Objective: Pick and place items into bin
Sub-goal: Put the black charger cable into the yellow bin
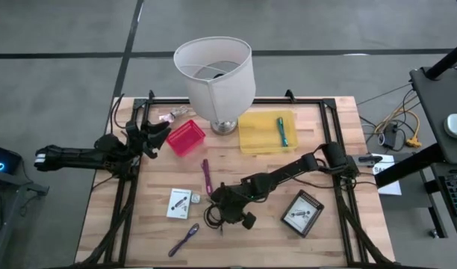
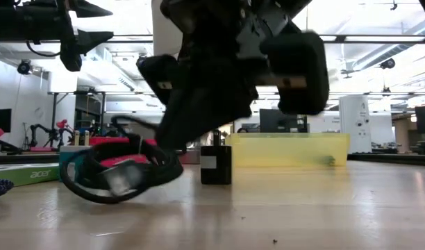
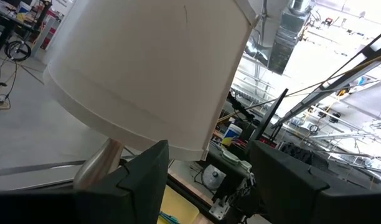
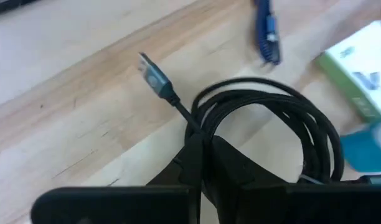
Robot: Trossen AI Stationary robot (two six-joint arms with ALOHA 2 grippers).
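Observation:
My right gripper (image 1: 222, 211) is near the table's front middle, shut on the coiled black cable (image 4: 265, 124), whose plug (image 4: 150, 68) sticks out free. A tiny black cube (image 2: 216, 164) stands on the table behind it. One purple stick (image 1: 206, 177) lies just beyond the gripper, and a dark blue braided cable lies near the front edge. A white packet (image 1: 181, 203) lies to the left. The teal pen (image 1: 281, 131) lies in the yellow bin (image 1: 255, 142). My left gripper (image 1: 155, 134) waits open by the red bin (image 1: 186, 137). My right gripper pinches several strands of the cable's coil (image 4: 200, 127) between its two fingers, at the side of the coil where the plug end leaves it. The fingers slant down from the table's right. The coil (image 2: 122, 173) hangs tilted below them, low over the table; whether its lowest loop touches the wood I cannot tell.
The big white lamp (image 1: 213, 75) stands at the far middle, between the red bin and the yellow bin. A crumpled pink wrapper (image 1: 172, 114) lies at the far left. A black picture frame lies at front right. Bare wood shows between the cable and the yellow bin.

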